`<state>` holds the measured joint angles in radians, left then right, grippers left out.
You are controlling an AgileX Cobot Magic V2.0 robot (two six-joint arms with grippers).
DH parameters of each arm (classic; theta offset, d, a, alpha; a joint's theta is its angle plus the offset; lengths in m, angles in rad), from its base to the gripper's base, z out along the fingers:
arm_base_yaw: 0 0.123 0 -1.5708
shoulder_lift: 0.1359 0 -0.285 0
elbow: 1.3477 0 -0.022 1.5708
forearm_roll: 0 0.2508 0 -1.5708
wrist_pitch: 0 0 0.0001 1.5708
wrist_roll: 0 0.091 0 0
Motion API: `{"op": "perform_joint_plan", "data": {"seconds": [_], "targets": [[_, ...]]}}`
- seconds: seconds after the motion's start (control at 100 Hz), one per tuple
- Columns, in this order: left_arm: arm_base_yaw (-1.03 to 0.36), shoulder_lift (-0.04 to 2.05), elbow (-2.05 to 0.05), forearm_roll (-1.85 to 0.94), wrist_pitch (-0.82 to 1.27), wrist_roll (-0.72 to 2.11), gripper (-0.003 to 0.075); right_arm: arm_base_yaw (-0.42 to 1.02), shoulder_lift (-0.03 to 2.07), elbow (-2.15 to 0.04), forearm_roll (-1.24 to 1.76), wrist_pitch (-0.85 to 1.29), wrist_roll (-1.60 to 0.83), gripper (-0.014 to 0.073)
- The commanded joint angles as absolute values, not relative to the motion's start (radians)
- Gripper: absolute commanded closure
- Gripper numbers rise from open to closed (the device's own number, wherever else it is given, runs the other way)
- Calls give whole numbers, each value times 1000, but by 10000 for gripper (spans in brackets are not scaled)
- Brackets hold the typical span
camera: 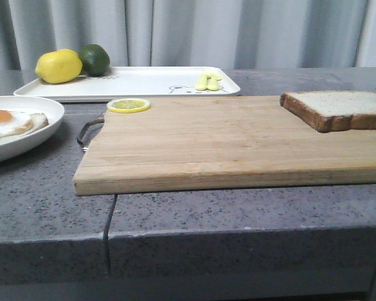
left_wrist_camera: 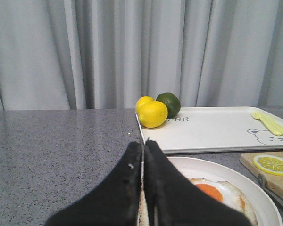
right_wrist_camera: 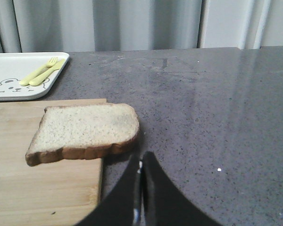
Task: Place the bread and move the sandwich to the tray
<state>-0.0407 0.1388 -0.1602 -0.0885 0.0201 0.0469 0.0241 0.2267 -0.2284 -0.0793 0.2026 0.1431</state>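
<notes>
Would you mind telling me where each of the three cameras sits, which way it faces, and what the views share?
Front view: low at the counter's near edge, facing the curtain over the cutting board; no robot part shows.
Left wrist view: above the left hand, shut, over the sandwich, facing the tray.
Right wrist view: behind the right hand, shut, just short of the bread.
Shared: front and right wrist views both show the bread; all show the tray.

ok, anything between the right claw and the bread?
No. In the right wrist view only bare countertop separates the shut right claw from the bread.
</notes>
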Motion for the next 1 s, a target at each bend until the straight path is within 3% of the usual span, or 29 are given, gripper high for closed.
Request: {"op": "perform_joint_plan", "data": {"seconds": [0.0, 0.13, 0.2, 0.37, 0.44, 0.99], "targets": [[-40, 212, -229, -95, -36, 41, 740, 16, 322, -317, -79, 142, 133, 655], [-40, 291, -267, -95, -40, 41, 740, 16, 453, -421, -79, 196, 133, 638], [-40, 323, -280, -95, -42, 41, 740, 16, 528, -480, -79, 228, 133, 583], [-40, 369, -300, -95, -49, 41, 740, 16, 713, -636, -77, 353, 135, 248], [-40, 376, -307, -95, -52, 41, 740, 16, 790, -701, -76, 410, 145, 165], [-40, 378, -307, -95, -78, 41, 740, -40, 1411, -1131, 189, 717, 55, 162]]}}
